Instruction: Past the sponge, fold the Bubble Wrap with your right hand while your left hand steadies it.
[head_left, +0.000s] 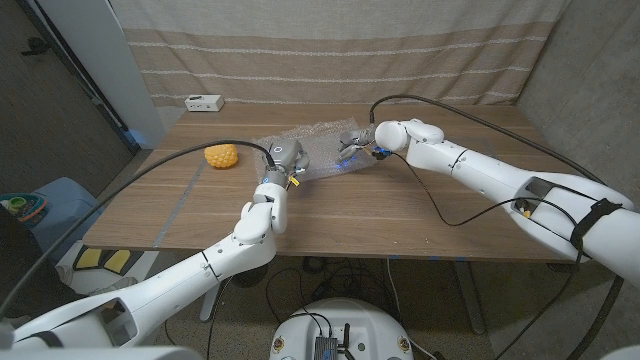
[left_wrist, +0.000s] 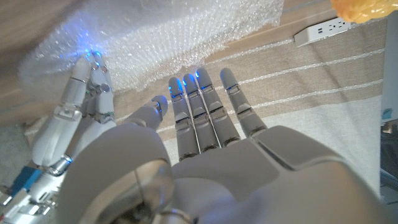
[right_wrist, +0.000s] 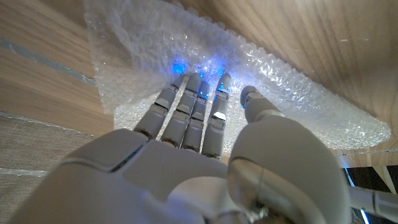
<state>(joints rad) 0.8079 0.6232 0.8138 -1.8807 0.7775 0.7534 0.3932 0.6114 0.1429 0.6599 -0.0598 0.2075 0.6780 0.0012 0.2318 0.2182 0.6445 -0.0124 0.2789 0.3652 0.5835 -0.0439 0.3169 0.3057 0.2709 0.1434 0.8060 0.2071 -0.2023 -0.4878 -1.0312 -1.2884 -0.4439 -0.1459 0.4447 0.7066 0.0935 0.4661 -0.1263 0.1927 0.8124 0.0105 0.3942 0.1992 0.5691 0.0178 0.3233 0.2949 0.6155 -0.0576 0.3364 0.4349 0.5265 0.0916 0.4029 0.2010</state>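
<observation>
A clear sheet of Bubble Wrap (head_left: 312, 143) lies crumpled at the table's middle, to the right of the yellow sponge (head_left: 222, 156). My left hand (head_left: 285, 160) is at the wrap's near edge, its fingers (left_wrist: 199, 106) straight and apart, their tips reaching the wrap (left_wrist: 174, 37). My right hand (head_left: 357, 140) is at the wrap's right end. Its fingers (right_wrist: 196, 99) are stretched out with the tips on the wrap (right_wrist: 267, 68), and the thumb lies alongside. The right hand (left_wrist: 81, 106) also touches the wrap's edge in the left wrist view. Neither hand plainly grips the sheet.
A white power strip (head_left: 203, 102) lies at the table's far left edge, before a striped curtain. The sponge (left_wrist: 364, 9) is left of the wrap. Bare wood (head_left: 400, 215) runs along the table's near side and to the right.
</observation>
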